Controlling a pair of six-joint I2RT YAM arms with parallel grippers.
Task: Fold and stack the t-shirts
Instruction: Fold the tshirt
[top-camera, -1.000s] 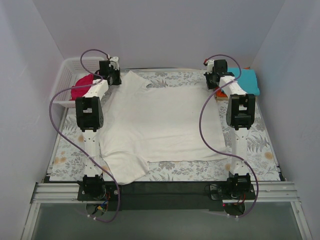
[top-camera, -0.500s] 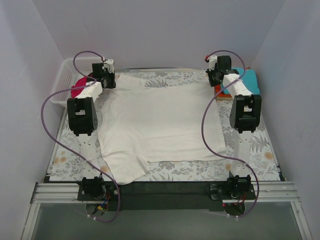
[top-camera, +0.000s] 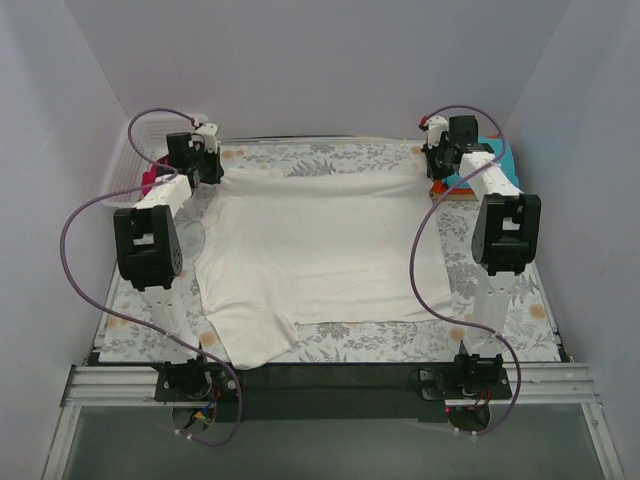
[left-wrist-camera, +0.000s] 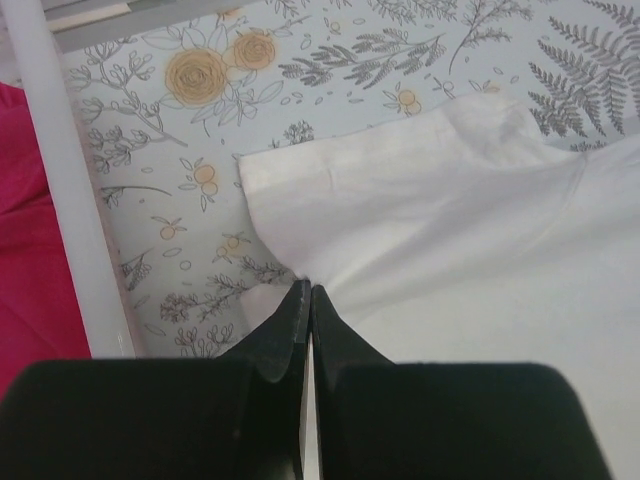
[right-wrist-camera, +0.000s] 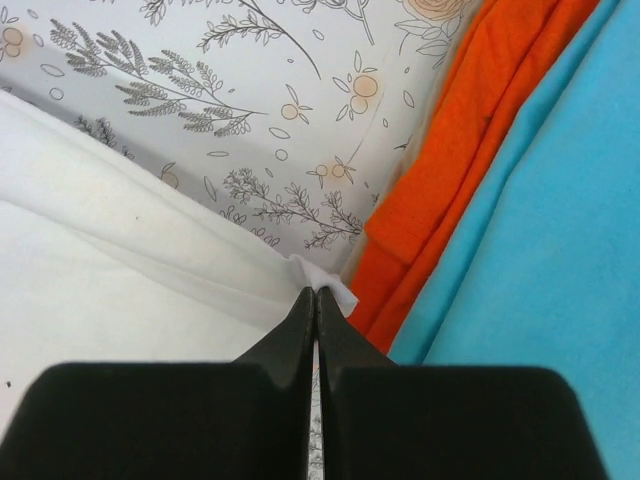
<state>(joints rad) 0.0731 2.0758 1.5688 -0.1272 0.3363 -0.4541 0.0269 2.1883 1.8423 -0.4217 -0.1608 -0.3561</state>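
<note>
Overhead, the white shirt (top-camera: 320, 250) lies spread flat across the middle of the floral worktop (top-camera: 330, 152), its far edge drawn in a nearly straight line between the two arms, one sleeve poking out toward the near left corner. The left arm (top-camera: 148, 245) reaches to the far left corner of the cloth; its wrist view shows the left jaws nearly closed, a slight gap between them, with the shirt's edge pinched at their tips just beside a short sleeve that lies flat on the print. The right arm (top-camera: 505, 235) reaches to the far right corner, and the right jaws are closed tight, a small tab of white cloth sticking out beside their tips (the rest of the hem runs off to the left of that view). Just beyond the right jaws, the orange shirt (right-wrist-camera: 450, 170) lies folded on the worktop with the teal shirt (right-wrist-camera: 560, 200) lying over it, both near the white shirt's corner. On the left, the magenta shirt (left-wrist-camera: 30, 230) sits inside the white basket (left-wrist-camera: 60, 180), whose rim runs between it and the pinched cloth. Purple cables (top-camera: 63, 240) arc from each arm's base to its wrist, the left one swinging out over the bare print, the right one crossing the shirt's right edge in the overhead view.
</note>
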